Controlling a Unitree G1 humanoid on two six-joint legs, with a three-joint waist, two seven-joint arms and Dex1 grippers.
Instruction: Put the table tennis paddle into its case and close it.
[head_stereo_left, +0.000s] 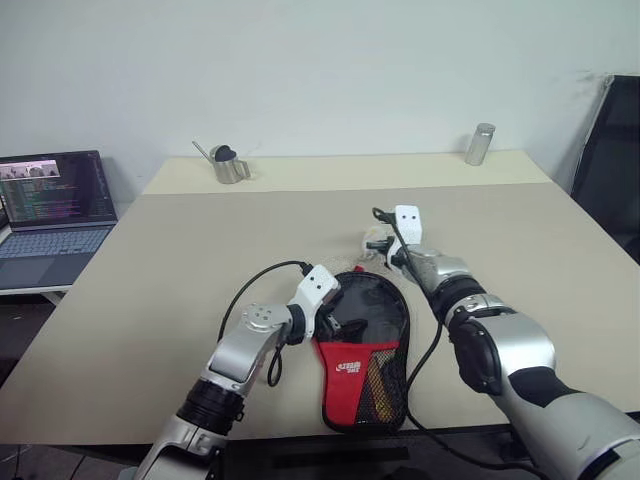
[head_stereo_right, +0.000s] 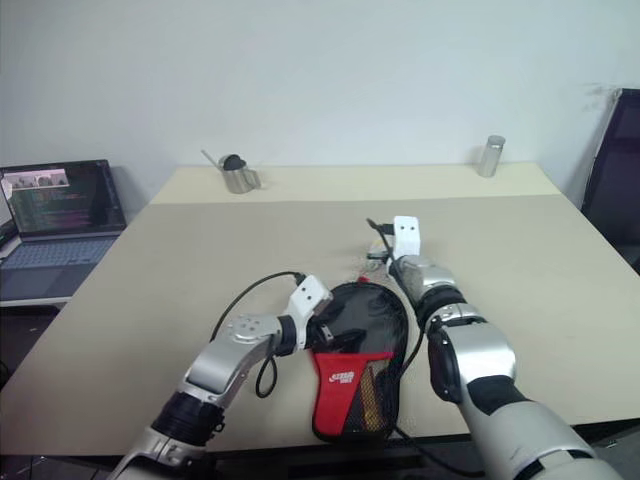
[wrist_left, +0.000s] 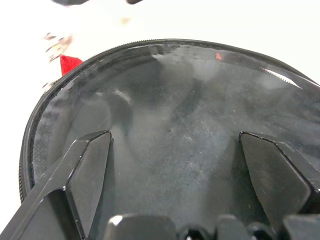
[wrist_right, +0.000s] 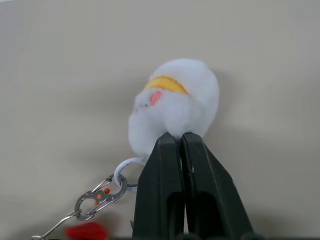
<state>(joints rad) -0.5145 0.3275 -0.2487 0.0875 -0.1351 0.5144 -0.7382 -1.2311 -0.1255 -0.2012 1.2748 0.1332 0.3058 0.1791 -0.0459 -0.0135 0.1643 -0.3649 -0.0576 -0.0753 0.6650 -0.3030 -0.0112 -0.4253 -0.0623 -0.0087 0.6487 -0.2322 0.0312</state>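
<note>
Case: the paddle-shaped black and red fabric zip case (head_stereo_left: 362, 350) lies flat on the beige table (head_stereo_left: 150, 260), right under and just ahead of my left gripper (wrist_left: 172, 165).
Long axis: it runs from the near table edge away from me; the round black end points toward the far side, the narrow red end with the mesh pocket toward me.
Writing: a white logo sits on the red part (head_stereo_left: 350, 367); I cannot read its letters.
Left gripper: fingers (wrist_left: 85, 175) spread wide, one on each side of the case's black round face, holding nothing; the zip line curves around just past them.
Right gripper (wrist_right: 181, 142): beyond the round end of the case, to the right of my left gripper, fingers pressed together, their tips touching a small white fluffy plush charm (wrist_right: 175, 102) with a yellow band and a pink spot.
Charm fittings: a white ring and a small metal clip (wrist_right: 100, 196) hang beside my right fingers.
Paddle: I cannot tell where it is; the case's face covers whatever lies inside.
Farther off: an open grey laptop (head_stereo_left: 55, 215) well to my left, a small metal watering can (head_stereo_left: 228, 163) and a metal cylinder (head_stereo_left: 480, 144) at the far edge.
</note>
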